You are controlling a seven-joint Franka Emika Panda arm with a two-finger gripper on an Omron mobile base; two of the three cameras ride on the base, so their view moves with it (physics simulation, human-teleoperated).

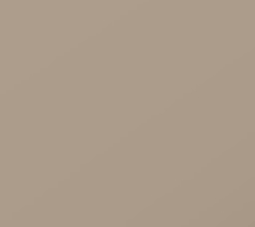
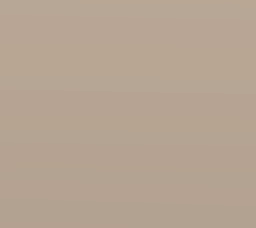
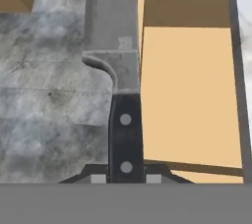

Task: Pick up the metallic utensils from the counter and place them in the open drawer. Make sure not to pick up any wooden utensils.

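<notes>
**Knife held over the drawer's edge**

Item: one knife (image 3: pixel 118 70), black handle with two silver rivets, grey steel blade. In the hand view the handle rises from between the two dark fingertips (image 3: pixel 98 178) of the gripper (image 3: pixel 126 179), which are closed on it; the blade points away from the camera.

Position: the knife hangs in the air, its length running along the side wall of the drawer (image 3: pixel 192 95). To one side of the blade lies the grey mottled floor (image 3: pixel 49 110); to the other, the drawer's bare light-wood bottom. A strip of white marble counter (image 3: pixel 243 21) borders the drawer's far side.

Reason for hold: gripping the handle leaves the blade free, and the pose suggests the knife is being carried in for release; it seems to need a shift sideways to clear the wall.

Count: one knife, one drawer, no utensils visible in the drawer. Both base views show a plain tan surface.
</notes>
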